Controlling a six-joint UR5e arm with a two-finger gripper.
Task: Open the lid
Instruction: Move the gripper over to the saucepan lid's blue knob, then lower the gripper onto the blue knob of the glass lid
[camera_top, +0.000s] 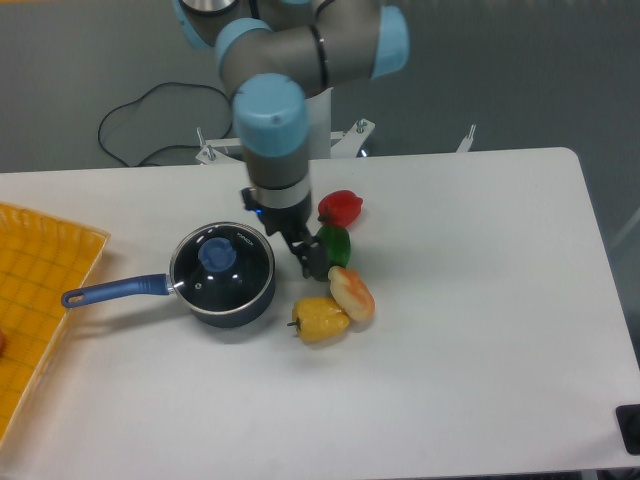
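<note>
Your tool (296, 243) hangs just right of the saucepan (228, 292), in front of the green pepper (336, 244); its fingers are spread wide open. The lid (222, 262), one round clear glass disc with a thin metal rim and a blue knob, sits closed on the saucepan. Four glossy foods lie on the white worktop (480, 330): red pepper (341, 207), green pepper, yellow pepper (320, 319), one tan piece (352, 292).

Single fixed camera, high front vantage, angled down over table (480, 330), facing robot base.
</note>
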